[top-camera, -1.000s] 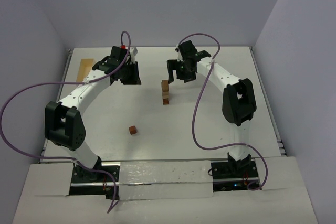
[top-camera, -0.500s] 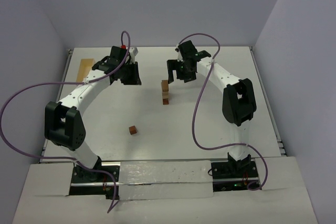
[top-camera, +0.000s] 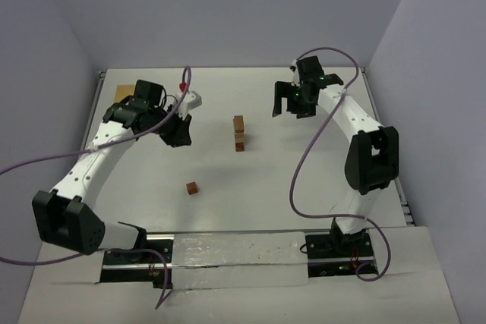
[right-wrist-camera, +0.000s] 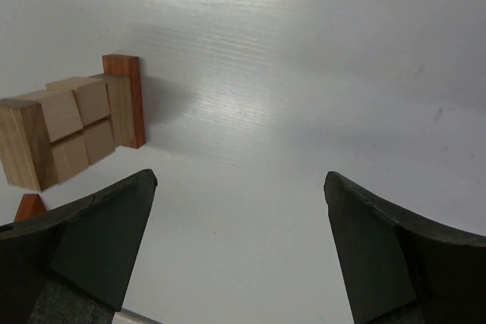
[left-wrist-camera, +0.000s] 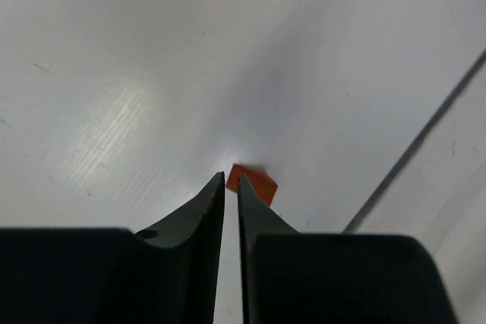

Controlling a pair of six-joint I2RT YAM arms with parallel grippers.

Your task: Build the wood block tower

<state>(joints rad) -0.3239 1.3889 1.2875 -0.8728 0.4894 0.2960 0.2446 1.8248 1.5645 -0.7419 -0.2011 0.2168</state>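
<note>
Top external view: finds the tower [top-camera: 239,133] upright near the middle of the white surface [top-camera: 304,172], one block wide, tan at the top and reddish brown at the foot. From the right wrist, sees the same tower [right-wrist-camera: 72,130] at the left edge, tan blocks against a thin reddish-brown base piece, touched by nothing. Spots one loose reddish-brown block [top-camera: 192,187] on the surface, well apart from the tower, nearer the arm bases and to the left. From the left wrist, picks up that block [left-wrist-camera: 254,184] just beyond the fingertips, lying flat and not gripped. Notes the left gripper [top-camera: 176,133] raised over the surface left of the tower; close up [left-wrist-camera: 231,180], fingers drawn together to a thin slit with nothing between them. Notes the right gripper [top-camera: 294,109] to the right of the tower and clear of it; close up [right-wrist-camera: 239,180], fingers spread wide and holding nothing. Makes out a pale wooden box [top-camera: 121,92] at the far left edge, partly hidden behind the left arm.
</note>
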